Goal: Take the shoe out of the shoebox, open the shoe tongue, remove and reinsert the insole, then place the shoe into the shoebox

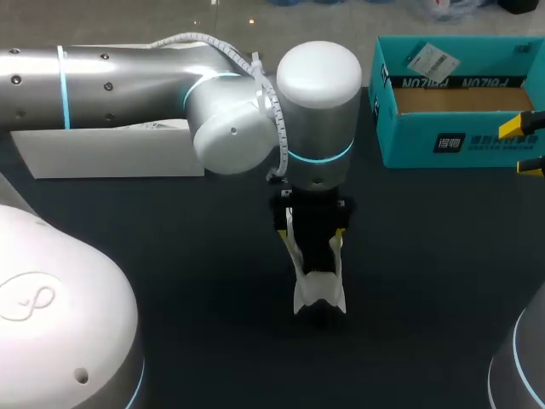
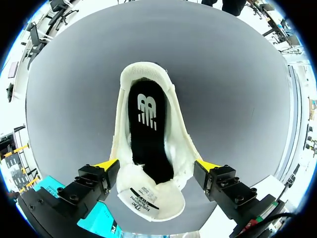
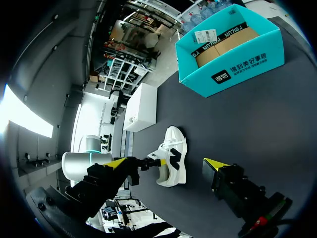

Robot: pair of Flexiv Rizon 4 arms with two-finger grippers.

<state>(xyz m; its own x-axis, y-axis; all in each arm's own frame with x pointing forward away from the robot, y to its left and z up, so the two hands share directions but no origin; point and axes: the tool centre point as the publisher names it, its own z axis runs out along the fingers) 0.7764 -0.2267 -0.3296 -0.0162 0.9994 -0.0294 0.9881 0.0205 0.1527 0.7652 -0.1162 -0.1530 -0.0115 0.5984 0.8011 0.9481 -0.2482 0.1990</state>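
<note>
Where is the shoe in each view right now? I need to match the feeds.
Head view: shoe mid-table, under the left gripper.
Left wrist view: between that gripper's fingers, insole showing.
Right wrist view: on the table ahead of the right gripper.
Shared landmark: the teal shoebox.

A dark grey matte table (image 1: pixel 170 256) lies under soft, even light.

The dark bench (image 1: pixel 170 273) is carrying three things. A white shoe (image 1: pixel 319 291) is standing on its sole near the middle. A teal shoebox (image 1: pixel 451 141) is sitting open at the far right, and a white box (image 1: pixel 111 153) is lying at the far left, both well apart from the shoe.
</note>
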